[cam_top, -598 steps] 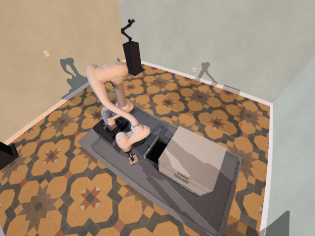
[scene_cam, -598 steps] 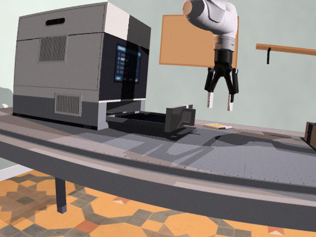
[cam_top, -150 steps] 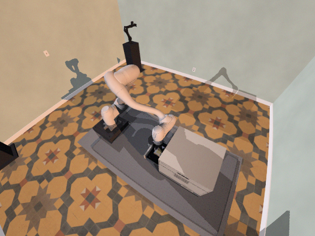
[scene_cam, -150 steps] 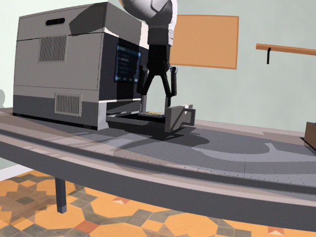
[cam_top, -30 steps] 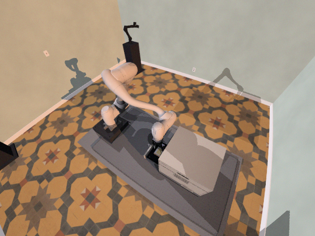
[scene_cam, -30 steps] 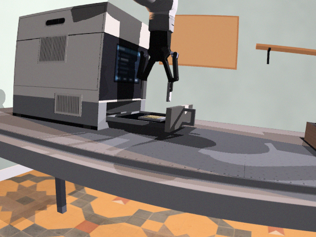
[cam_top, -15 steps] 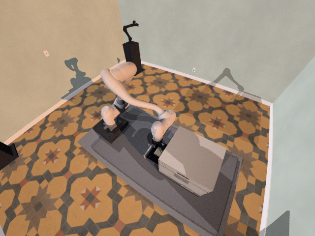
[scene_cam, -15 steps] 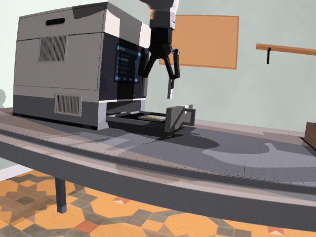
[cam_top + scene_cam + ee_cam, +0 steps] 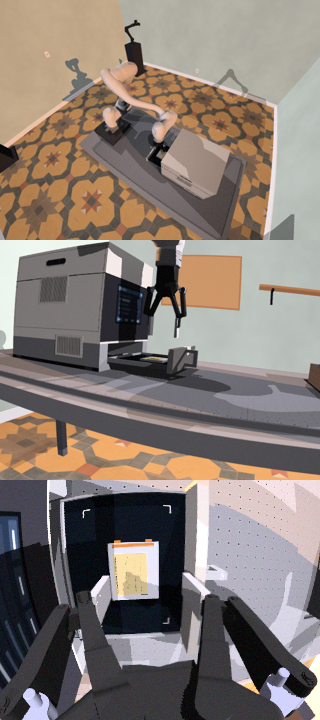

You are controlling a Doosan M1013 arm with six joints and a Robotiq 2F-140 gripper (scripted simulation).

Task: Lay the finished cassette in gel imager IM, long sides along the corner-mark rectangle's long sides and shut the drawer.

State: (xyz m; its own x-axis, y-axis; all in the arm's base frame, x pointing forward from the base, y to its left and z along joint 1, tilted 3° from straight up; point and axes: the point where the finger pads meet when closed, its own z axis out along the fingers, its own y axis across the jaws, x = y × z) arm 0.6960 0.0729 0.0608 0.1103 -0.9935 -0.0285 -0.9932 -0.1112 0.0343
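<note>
The gel imager IM (image 9: 77, 304) stands on the deck with its drawer (image 9: 144, 361) pulled out. The finished cassette (image 9: 134, 571), a white frame with a yellow gel, lies flat on the dark glass between the four white corner marks, long sides along the long sides of the rectangle. It also shows in the exterior view (image 9: 154, 358) and the top view (image 9: 161, 154). My gripper (image 9: 163, 329) hangs well above the drawer, open and empty, fingers pointing down (image 9: 143, 596). The drawer's grey front with handle (image 9: 180, 359) stands toward me.
The imager's big grey body (image 9: 196, 165) fills the deck's right part. The arm's base (image 9: 112, 129) stands on a dark block at the deck's far left. A brown box edge (image 9: 314, 375) shows at the right.
</note>
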